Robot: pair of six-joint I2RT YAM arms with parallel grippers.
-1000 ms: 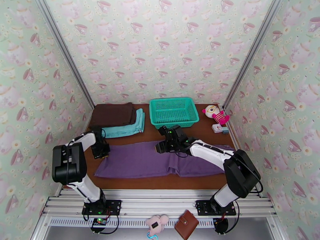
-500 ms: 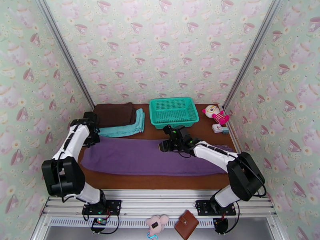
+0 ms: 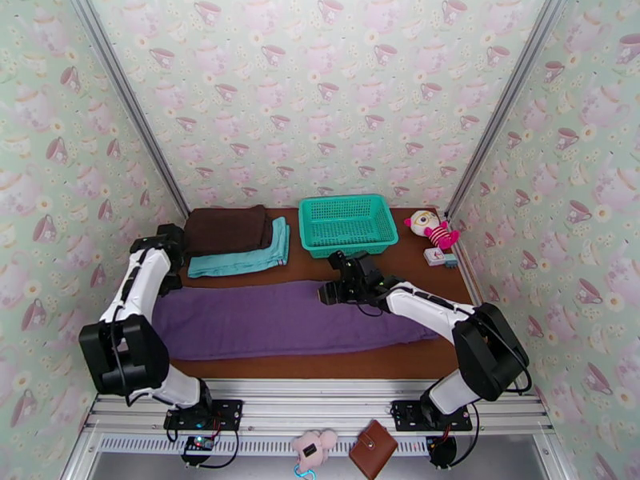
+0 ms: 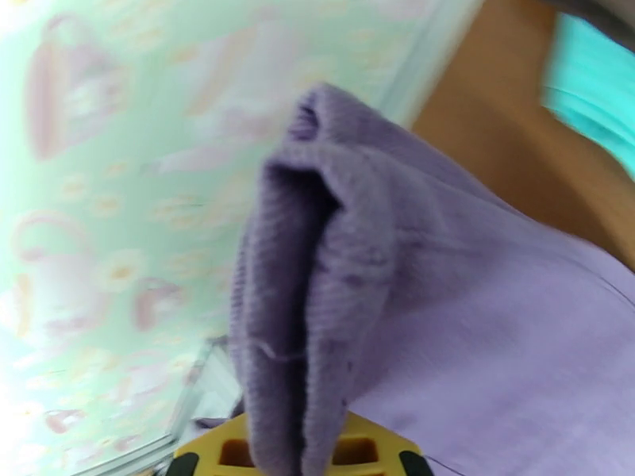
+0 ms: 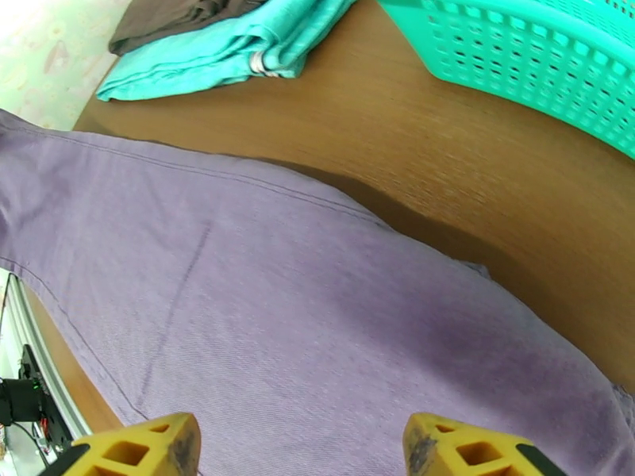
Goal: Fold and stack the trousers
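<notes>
- The left claw [image 4: 298,458] is clamped on a bunched end of the purple trousers [image 3: 272,322]. In its wrist view the cloth stands up in a thick fold between the yellow fingertips [image 4: 230,452].
- That grip is at 9 o'clock on the worktop [image 3: 416,266], close to the side wall. From it the trousers run as one long flat band toward 3 o'clock, across the near half of the worktop.
- The right claw [image 5: 302,454] is spread wide, its two pads [image 5: 135,454] far apart. Flat purple cloth lies beneath and between them; whether they touch it cannot be told.
- Seen from above, the right claw sits at the 12 o'clock edge of the band, about halfway along it.
- At 12 o'clock from the right claw stands a teal mesh basket [image 3: 348,224], apart from the trousers with bare brown board between.
- At 11 o'clock on the worktop, a dark brown folded garment [image 3: 228,228] lies partly on top of a teal folded garment [image 3: 248,259]. The stack is just beyond the trousers' far edge.
- At 2 o'clock, a pink-and-white plush doll [image 3: 430,228] rests near the corner post.
- At 6 o'clock, on the metal rail by the arm bases, lie a pink soft toy [image 3: 314,448] and a brown wallet [image 3: 373,448].
</notes>
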